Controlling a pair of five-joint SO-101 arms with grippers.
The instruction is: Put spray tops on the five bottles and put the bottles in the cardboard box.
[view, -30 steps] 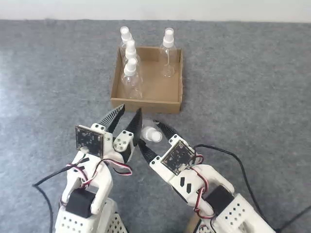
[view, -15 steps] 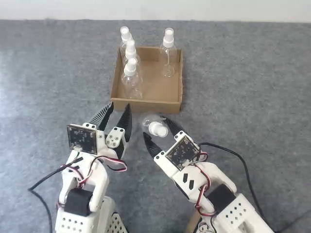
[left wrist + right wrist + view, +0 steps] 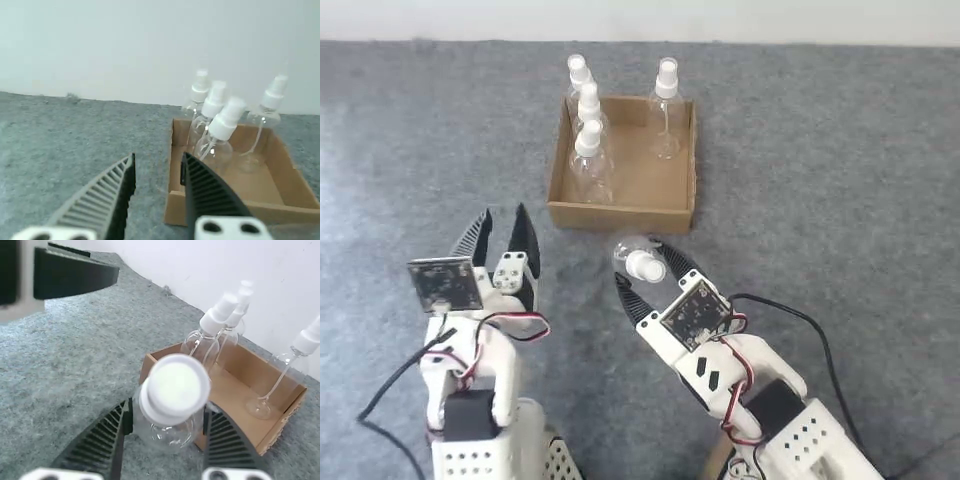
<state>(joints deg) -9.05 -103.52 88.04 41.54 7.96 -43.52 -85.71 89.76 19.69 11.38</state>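
Standing in cardboard box (image 3: 620, 215): 4 bottles (image 3: 592, 172)

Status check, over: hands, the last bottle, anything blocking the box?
Left hand open, empty. Right hand shut on capped bottle, in front of cardboard box. Nothing between bottle and box.

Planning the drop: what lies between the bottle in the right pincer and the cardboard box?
Only bare grey carpet, in the high view, separates bottle and cardboard box.

The right gripper's (image 3: 638, 262) ribbed fingers (image 3: 100, 440) were black, and between them was a clear bottle (image 3: 165, 429) with a white spray top (image 3: 175, 387). Beyond them, the cardboard box (image 3: 620, 215) was brown and the mat (image 3: 820, 200) mottled grey.
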